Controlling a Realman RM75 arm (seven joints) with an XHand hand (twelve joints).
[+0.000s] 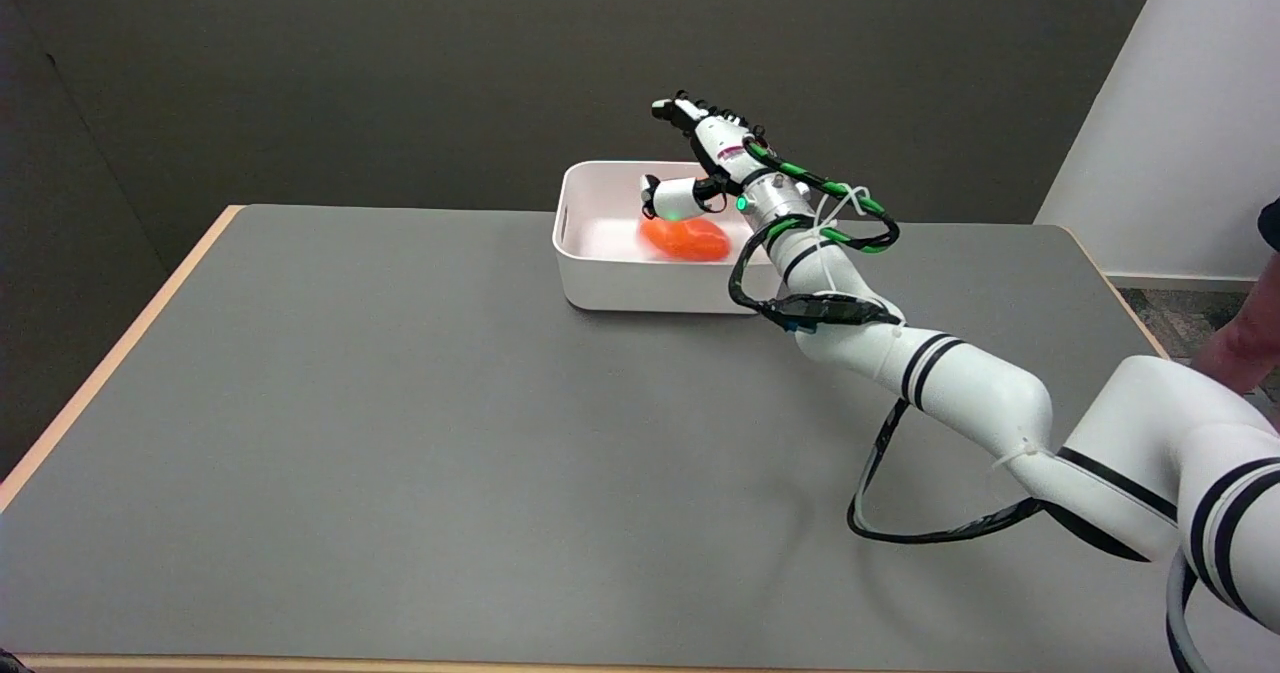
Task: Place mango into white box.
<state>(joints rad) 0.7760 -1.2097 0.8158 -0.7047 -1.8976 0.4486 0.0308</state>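
One grey table (400,403) holds a white box (600,283) at its far side; inside lies the orange mango (686,239); above it the right hand (700,168) hovers, fingers spread, holding nothing; release looks complete, so next comes lifting the arm clear.

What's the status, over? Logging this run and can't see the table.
Right hand open, fingers spread above the white box. Mango down inside the box, thumb just over it, contact unclear. Nothing in the way.
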